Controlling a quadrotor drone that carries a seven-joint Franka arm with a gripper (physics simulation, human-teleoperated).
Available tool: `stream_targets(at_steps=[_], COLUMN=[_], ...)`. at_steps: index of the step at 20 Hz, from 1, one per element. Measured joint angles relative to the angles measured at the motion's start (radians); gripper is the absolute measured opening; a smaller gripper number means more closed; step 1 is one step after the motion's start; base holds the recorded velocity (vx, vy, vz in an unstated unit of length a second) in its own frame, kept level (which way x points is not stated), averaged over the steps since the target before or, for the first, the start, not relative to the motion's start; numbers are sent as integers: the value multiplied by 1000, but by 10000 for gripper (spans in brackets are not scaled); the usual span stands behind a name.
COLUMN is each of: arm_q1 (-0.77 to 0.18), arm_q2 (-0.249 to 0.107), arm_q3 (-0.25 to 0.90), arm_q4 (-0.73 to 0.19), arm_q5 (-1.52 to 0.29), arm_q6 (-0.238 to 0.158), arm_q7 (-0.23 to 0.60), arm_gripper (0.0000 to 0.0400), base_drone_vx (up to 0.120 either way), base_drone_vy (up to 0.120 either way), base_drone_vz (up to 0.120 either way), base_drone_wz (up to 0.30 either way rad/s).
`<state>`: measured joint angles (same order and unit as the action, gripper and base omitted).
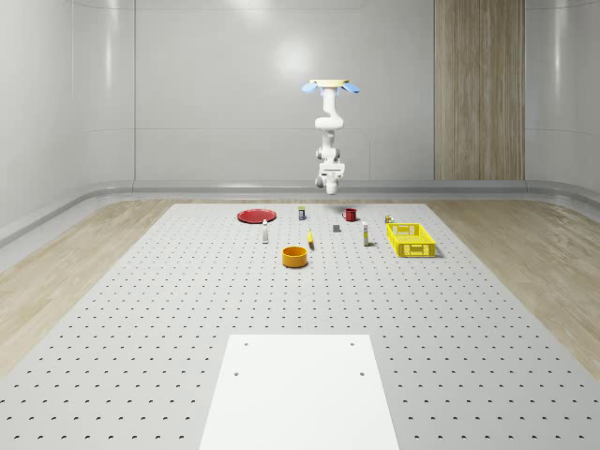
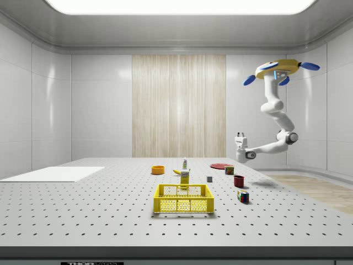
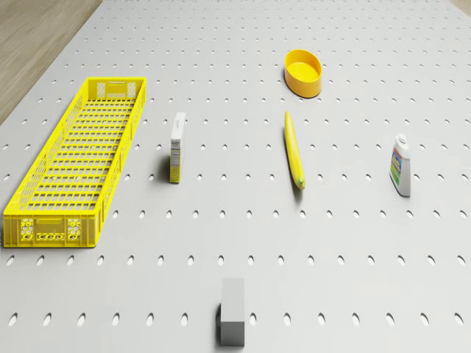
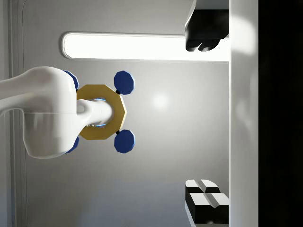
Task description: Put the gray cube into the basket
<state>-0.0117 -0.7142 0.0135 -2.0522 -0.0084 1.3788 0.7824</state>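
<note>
My pincer is pointing upward at the end of the white jointed arm, its two fingers standing apart with nothing between them; in the wrist view I am looking along them at the ceiling light and the drone's underside. The arm is hanging from the yellow-bodied, blue-rotored drone, which is hovering high above the far edge of the grey perforated counter, over the spot near the small dark red cup.

The small gray cube is sitting on the counter, well below the pincer and untouched. The long yellow plastic lattice basket is lying well apart from it, toward the counter's edge at the whole-scene view's right. Between them a yellow-and-white upright carton is standing just beside the basket. A yellow banana is lying past the cube, with a round orange-yellow bowl beyond it and a small white bottle off to one side. A flat red plate is resting near the far edge, and a multicoloured puzzle cube is sitting near the cup.
</note>
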Motion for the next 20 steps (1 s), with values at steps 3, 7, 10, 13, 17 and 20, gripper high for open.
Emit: stream_targets(at_steps=[3,7,10,13,17,20], arm_q1=[-2,-6,-12,-21,-43,-73], arm_q2=[-2,-4,-6,-8,-13,-21], arm_q3=[6,19,38,68,140,233], arm_q4=[-2,-4,-7,-11,-25,-55], arm_q5=[-8,-27,-53,-95,-197,-330], arm_q6=[2,5,8,11,16,22], arm_q7=[1,3,7,12,26,46], arm_gripper=[400,400,400,400,400,400], base_drone_vx=[120,120,120,120,120,120], base_drone_vy=[0,0,0,0,0,0], base_drone_vz=[0,0,0,0,-10,-80], base_drone_wz=[0,0,0,0,0,0])
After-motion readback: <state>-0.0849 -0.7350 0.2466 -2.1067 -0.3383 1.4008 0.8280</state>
